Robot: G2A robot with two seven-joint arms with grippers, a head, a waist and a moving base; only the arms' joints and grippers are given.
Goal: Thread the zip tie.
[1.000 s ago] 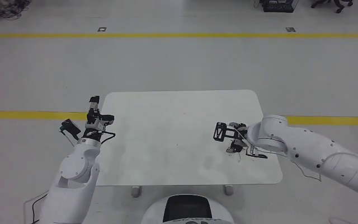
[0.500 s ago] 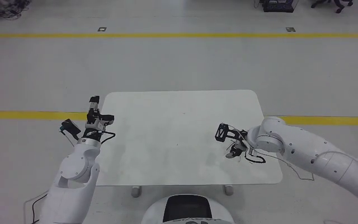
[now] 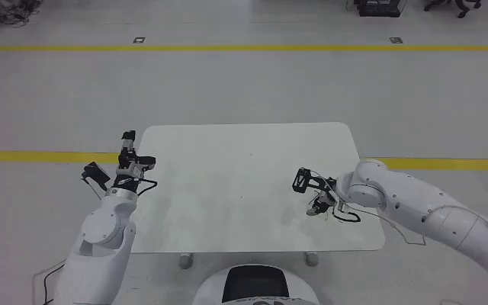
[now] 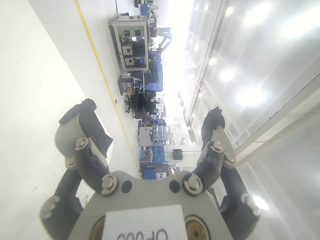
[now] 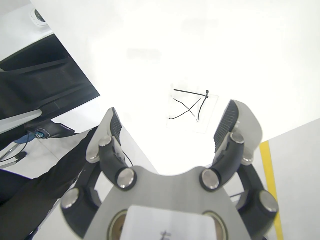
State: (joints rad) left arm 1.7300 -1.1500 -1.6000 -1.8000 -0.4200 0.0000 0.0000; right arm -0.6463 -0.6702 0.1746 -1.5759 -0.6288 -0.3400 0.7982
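The black zip tie (image 5: 190, 109) lies on the white tabletop (image 5: 175, 26), strands crossing on a faint clear sheet (image 5: 210, 116); one tie or two, can't tell. It sits just ahead of the right end effector (image 5: 172, 105), beyond its spread, empty fingers. The left end effector (image 4: 151, 106), also released, is well apart from it.

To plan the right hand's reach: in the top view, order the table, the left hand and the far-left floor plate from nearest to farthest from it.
From the right hand:
1. table, directly beneath it.
2. left hand, at the table's left edge.
3. floor plate, far beyond the table, left.
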